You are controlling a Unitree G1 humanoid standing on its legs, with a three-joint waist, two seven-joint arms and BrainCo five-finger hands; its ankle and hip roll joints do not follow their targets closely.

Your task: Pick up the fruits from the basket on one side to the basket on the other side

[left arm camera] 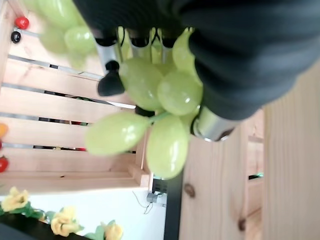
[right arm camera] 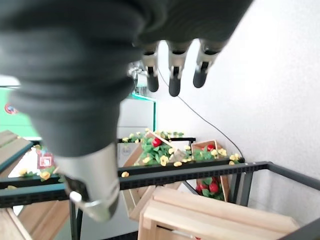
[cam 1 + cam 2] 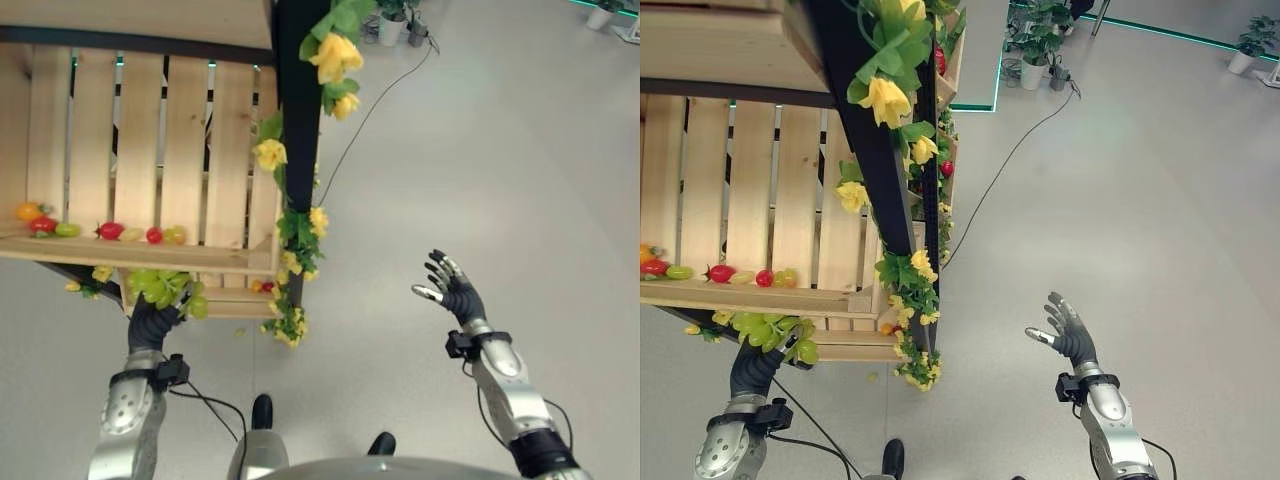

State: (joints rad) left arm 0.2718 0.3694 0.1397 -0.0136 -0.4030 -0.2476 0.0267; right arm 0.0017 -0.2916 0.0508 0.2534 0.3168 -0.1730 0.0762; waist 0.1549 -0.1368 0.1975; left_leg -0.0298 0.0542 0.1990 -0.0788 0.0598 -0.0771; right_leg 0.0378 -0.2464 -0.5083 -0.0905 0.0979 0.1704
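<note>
Item: green grape bunch, held in left hand, fingers curled round upper grapes, lower grapes hanging free below fingertips.
Handling, judged: light, smooth-skinned, likely slippery; loose on stem, so best grip is at bunch top.
Right hand: empty, fingers spread wide, well apart over floor.
Beyond left fingers: wooden crate, small fruits along front edge.
Left wrist view alone shows stem and thumb contact; eye views show crate layout.

No legible text, label or number anywhere (crates and fruit unmarked)
</note>
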